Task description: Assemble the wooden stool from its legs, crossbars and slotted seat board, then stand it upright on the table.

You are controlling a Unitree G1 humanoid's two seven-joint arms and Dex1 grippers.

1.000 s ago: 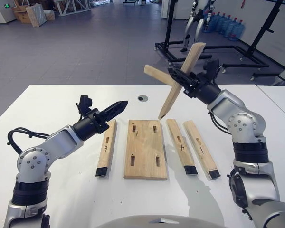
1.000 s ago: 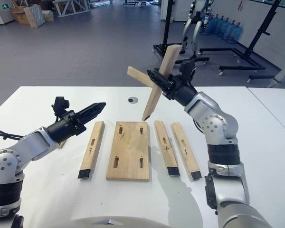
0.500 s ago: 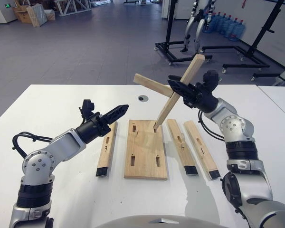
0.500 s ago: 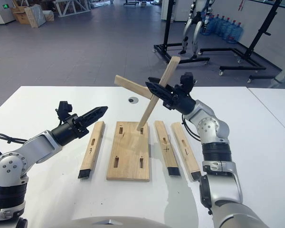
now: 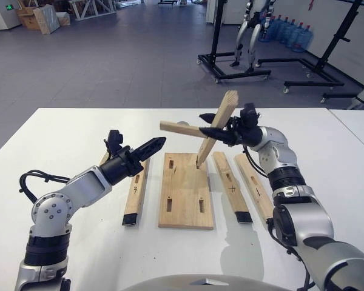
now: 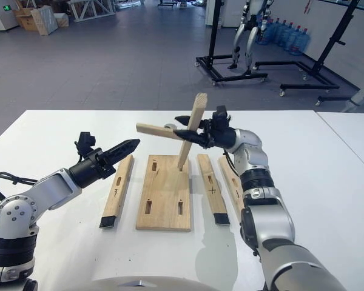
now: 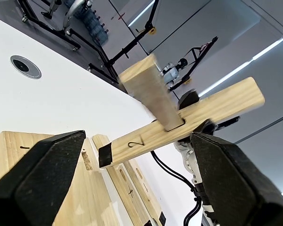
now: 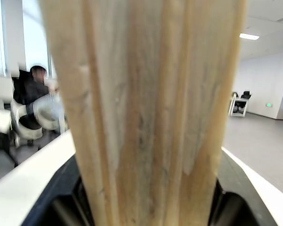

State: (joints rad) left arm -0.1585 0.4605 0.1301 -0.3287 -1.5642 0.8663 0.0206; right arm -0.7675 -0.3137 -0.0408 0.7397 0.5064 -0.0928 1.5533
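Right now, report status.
Right gripper shut on leg with crossbar, tip at seat board far right slot. Left gripper open, empty. Nothing blocks the slot.

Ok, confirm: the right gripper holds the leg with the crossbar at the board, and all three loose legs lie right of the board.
Not all three. The left eye view shows one loose leg left of the board, two loose legs right of it. The right gripper does hold the leg with the crossbar at the board.
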